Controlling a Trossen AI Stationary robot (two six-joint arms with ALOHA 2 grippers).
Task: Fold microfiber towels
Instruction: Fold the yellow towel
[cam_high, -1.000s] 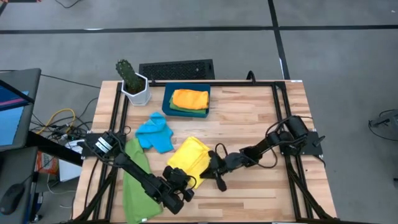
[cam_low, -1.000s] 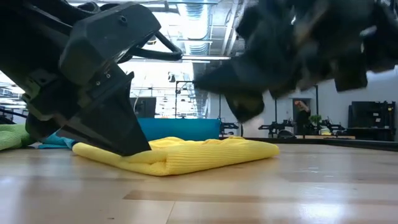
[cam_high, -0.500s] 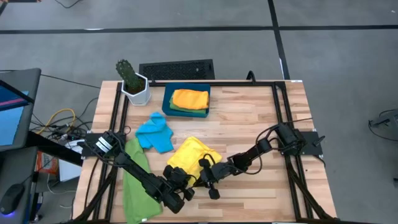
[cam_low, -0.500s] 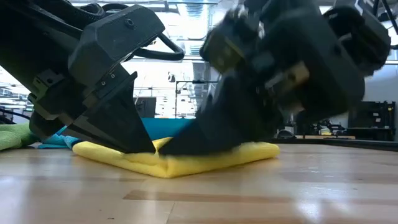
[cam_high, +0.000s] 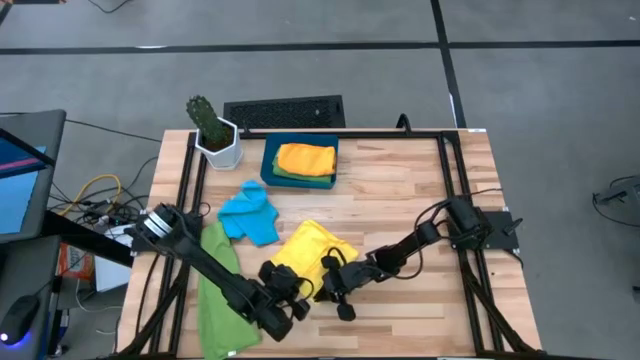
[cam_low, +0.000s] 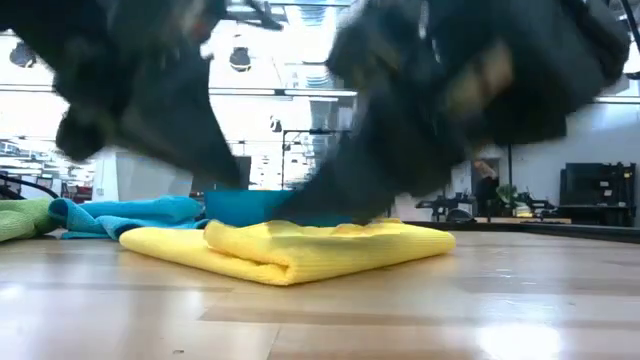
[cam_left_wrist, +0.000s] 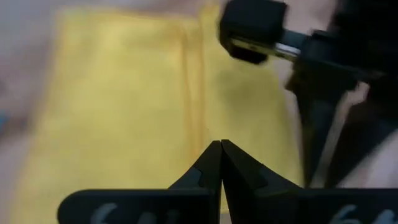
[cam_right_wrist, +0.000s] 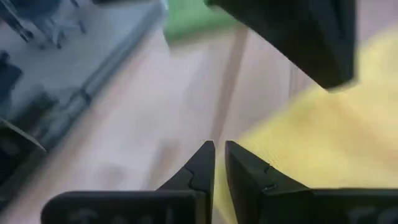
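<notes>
The jaws of our left gripper are pressed fully together, holding nothing, poised just above the yellow towel. Our right gripper shows a thin slit between its tips and grips no cloth we can see, at the same towel's near edge. We judge the fold needs flattening: press evenly, don't drag. Both arms reach low over the table. Farther off lie the blue towel and green towel.
</notes>
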